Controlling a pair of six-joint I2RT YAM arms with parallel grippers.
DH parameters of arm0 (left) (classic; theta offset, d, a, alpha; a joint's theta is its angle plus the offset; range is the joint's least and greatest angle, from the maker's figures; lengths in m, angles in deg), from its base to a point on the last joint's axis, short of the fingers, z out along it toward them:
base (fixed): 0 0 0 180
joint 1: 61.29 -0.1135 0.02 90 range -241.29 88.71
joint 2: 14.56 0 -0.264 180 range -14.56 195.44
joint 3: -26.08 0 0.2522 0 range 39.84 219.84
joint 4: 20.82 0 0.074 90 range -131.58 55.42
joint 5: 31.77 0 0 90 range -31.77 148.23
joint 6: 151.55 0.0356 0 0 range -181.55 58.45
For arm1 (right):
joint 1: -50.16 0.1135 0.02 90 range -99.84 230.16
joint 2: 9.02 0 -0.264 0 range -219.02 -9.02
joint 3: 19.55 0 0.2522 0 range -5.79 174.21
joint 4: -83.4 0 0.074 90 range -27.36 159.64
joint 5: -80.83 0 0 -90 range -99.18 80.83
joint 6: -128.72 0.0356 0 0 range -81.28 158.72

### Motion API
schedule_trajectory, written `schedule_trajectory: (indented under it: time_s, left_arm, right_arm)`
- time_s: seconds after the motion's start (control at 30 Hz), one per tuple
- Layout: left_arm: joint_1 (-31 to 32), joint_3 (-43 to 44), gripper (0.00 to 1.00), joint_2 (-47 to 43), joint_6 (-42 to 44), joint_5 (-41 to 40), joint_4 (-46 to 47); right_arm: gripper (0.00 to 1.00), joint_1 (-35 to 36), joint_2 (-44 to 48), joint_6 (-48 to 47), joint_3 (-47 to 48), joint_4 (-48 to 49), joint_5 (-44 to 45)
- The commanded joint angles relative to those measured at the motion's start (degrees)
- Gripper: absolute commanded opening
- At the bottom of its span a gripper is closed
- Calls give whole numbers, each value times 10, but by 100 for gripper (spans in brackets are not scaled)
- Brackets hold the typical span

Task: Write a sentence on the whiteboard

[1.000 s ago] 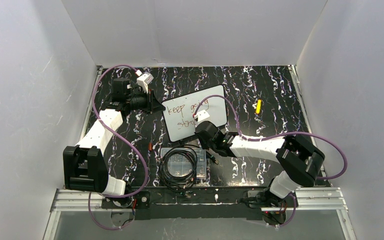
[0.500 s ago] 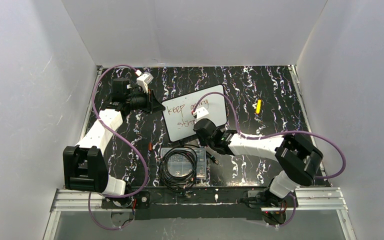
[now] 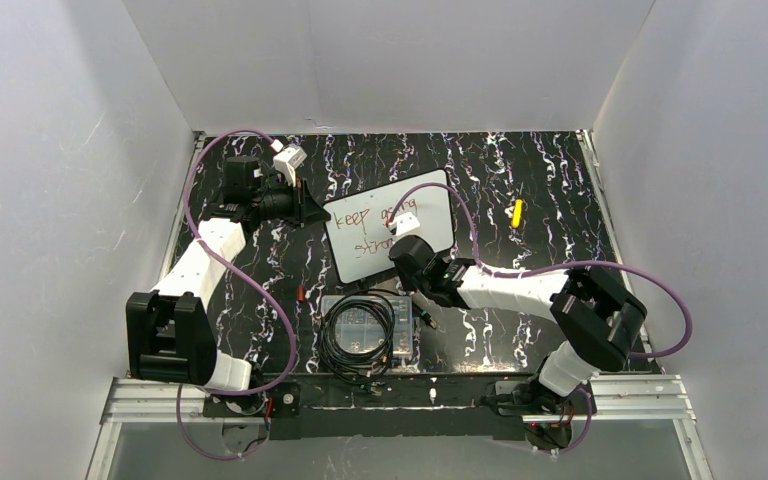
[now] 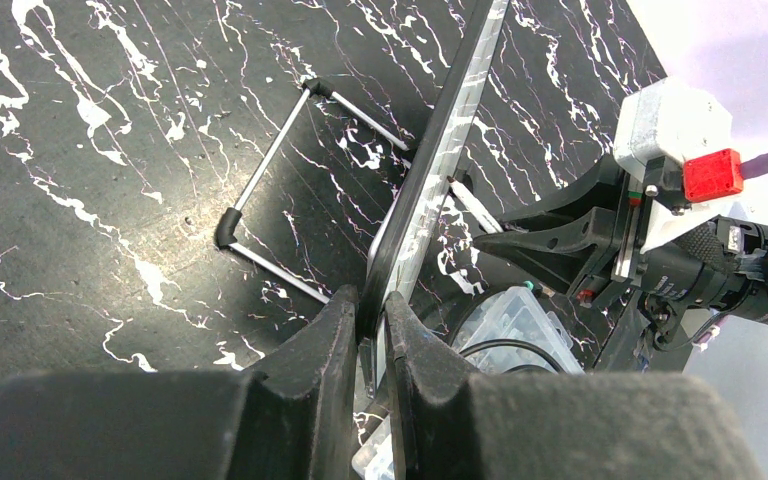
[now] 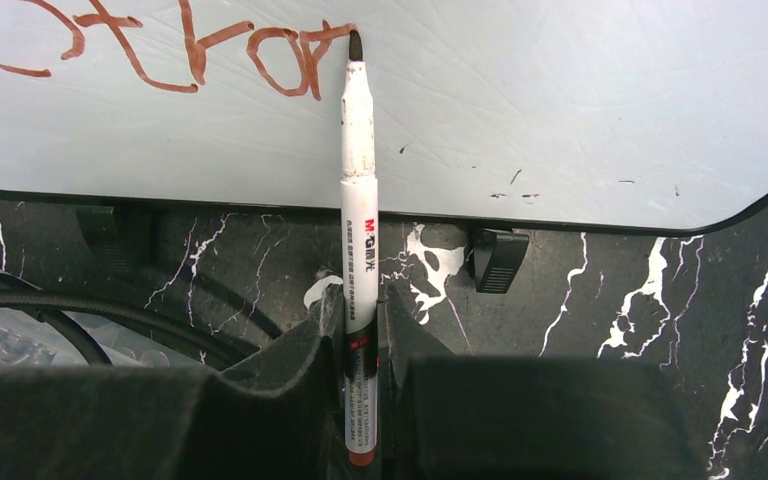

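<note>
As seen from above, we find whiteboard (image 3: pixel 438 225) propped toward far middle of black marbled table (image 3: pixel 540 170), sentence (image 3: pixel 358 216) on it in two lines. Left gripper (image 3: pixel 318 213) sits at board's left edge, right gripper (image 3: pixel 398 238) over lower line.

Left wrist: we see left fingers pinched tight on board's black rim.

Right wrist: we note right fingers clamped on white marker (image 5: pixel 359 200), tip touching board at end of reddish "stro" strokes. Black foot (image 5: pixel 500 260) sits under board's rim.

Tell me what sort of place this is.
Probably a robot test booth in a lab, not a home: plain white panel walls box in a black white-veined marble-look tabletop, and two cabled arms are bolted to a bare aluminium rail at its near edge.
</note>
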Motion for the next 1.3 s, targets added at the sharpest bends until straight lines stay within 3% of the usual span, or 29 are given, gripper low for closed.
schedule_trajectory:
  time_s: [0.0, 0.4, 0.67, 1.27]
  left_arm:
    - [-6, 22, 0, -20, 1, 5, 8]
    - [-6, 22, 0, -20, 0, 5, 9]
    - [-6, 22, 0, -19, 0, 5, 9]
    - [-6, 22, 0, -17, 0, 6, 9]
  right_arm:
    - [1, -4, -3, 14, -2, -12, -6]
    - [1, -5, 5, 19, -12, -16, -12]
    - [1, -5, 57, 11, -27, 1, 9]
    - [1, -31, 15, -15, 7, 1, -13]
